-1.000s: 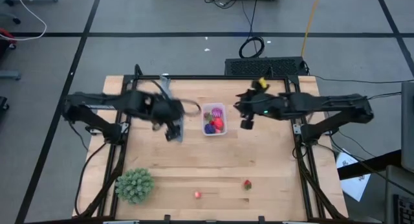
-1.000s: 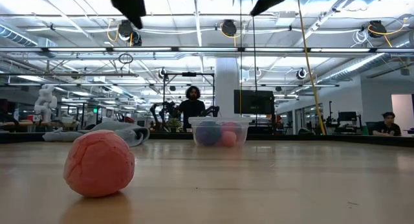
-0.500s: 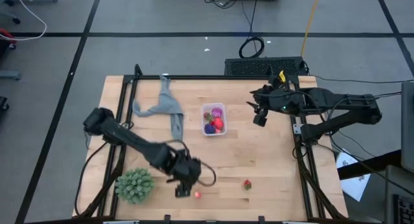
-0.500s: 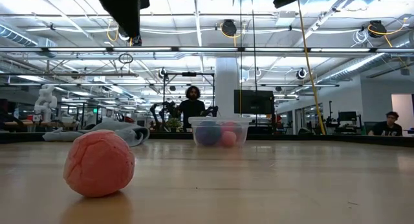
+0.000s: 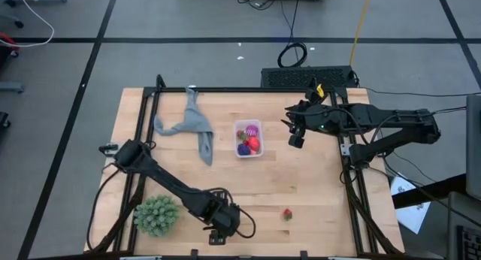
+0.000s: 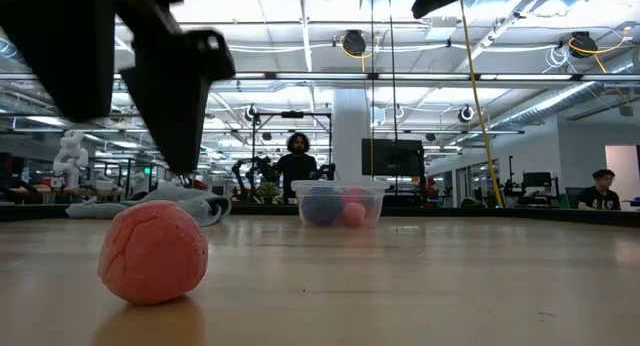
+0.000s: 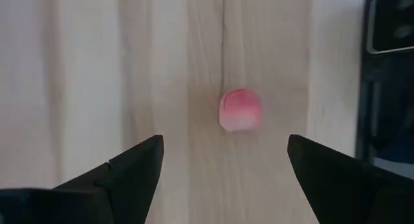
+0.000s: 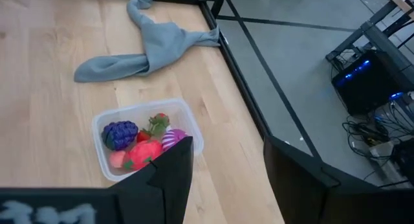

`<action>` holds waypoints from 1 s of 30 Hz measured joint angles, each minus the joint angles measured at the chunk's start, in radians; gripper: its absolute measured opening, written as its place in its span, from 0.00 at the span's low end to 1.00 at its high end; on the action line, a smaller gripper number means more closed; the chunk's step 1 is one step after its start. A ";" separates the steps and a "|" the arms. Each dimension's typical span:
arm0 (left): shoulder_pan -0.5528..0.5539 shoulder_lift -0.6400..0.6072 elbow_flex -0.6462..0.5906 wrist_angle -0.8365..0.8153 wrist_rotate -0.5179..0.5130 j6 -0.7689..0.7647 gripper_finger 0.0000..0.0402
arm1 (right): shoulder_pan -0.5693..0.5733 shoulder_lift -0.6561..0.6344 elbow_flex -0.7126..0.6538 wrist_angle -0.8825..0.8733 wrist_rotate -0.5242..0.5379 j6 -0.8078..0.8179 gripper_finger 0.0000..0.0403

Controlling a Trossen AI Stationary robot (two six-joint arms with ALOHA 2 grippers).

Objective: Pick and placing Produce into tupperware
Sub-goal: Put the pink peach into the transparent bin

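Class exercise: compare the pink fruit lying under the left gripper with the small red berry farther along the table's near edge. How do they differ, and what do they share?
Colour: the pink fruit is pale pink fading to whitish on one side; the red berry is deeper red with a dark green top.

Attention: the left gripper hangs open directly over the pink fruit; no gripper is near the red berry, and the right gripper is beside the tupperware.

Shared: both lie loose on the wooden table, outside the tupperware.

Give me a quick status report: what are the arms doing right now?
Left end effector open, above pink fruit at table's near edge. Right end effector empty, beside tupperware. One red berry loose. Nothing in the way.
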 joint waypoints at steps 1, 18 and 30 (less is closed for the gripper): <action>0.001 0.014 0.000 0.003 0.008 0.000 0.84 | 0.000 0.000 0.000 0.001 0.000 -0.006 0.45; 0.006 0.062 0.000 0.087 0.009 -0.003 0.83 | -0.001 -0.001 0.000 0.072 0.000 -0.061 0.45; 0.005 0.063 0.000 0.132 0.020 -0.049 0.83 | -0.001 -0.001 0.000 0.076 0.000 -0.063 0.45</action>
